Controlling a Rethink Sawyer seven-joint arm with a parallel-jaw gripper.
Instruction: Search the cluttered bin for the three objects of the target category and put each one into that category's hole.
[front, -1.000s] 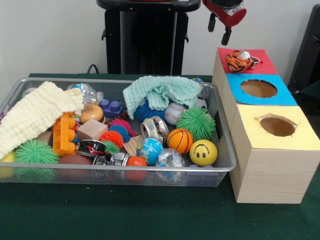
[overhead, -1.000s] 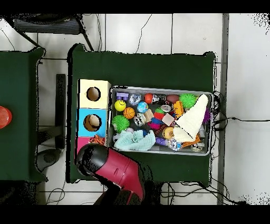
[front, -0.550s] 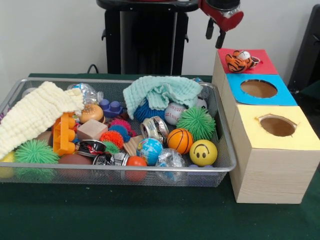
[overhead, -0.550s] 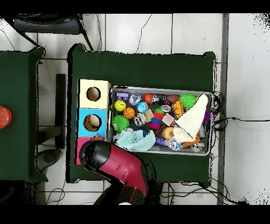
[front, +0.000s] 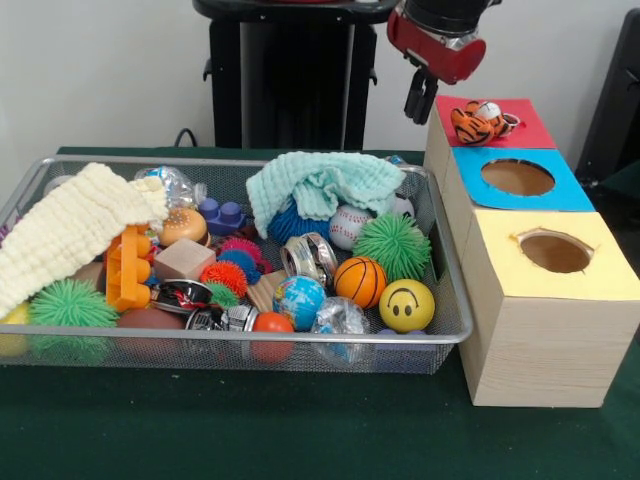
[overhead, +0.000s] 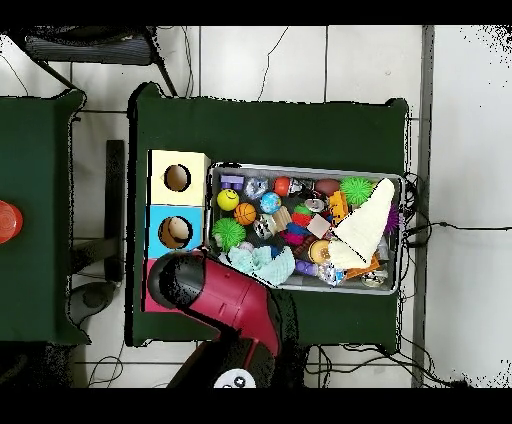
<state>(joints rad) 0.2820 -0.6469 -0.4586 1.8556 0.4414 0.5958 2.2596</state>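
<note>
My gripper (front: 420, 104) hangs closed and empty in the front view, high over the gap between the bin's far right corner and the red panel. A small tiger toy (front: 478, 122) lies on the red panel (front: 520, 128) of the wooden box, covering its hole. The blue panel's hole (front: 517, 177) and the yellow panel's hole (front: 556, 252) stand uncovered. In the wire bin (front: 455, 300) lie a basketball (front: 360, 281), a smiley ball (front: 406, 305), a globe ball (front: 299, 300) and a baseball (front: 348, 225). In the overhead view the arm's red head (overhead: 185, 283) hides the gripper and the red panel.
A mint cloth (front: 320, 185) is heaped at the bin's far side, and a cream cloth (front: 70, 230) drapes over its left end. A green spiky ball (front: 392, 245), an orange block (front: 125, 268) and a wooden cube (front: 184, 260) crowd the bin. The wooden box (overhead: 176, 215) stands against the bin's end.
The gripper has moved left and slightly down, from above the red panel's far edge towards the bin's corner. The tiger toy and the bin's contents have stayed put.
</note>
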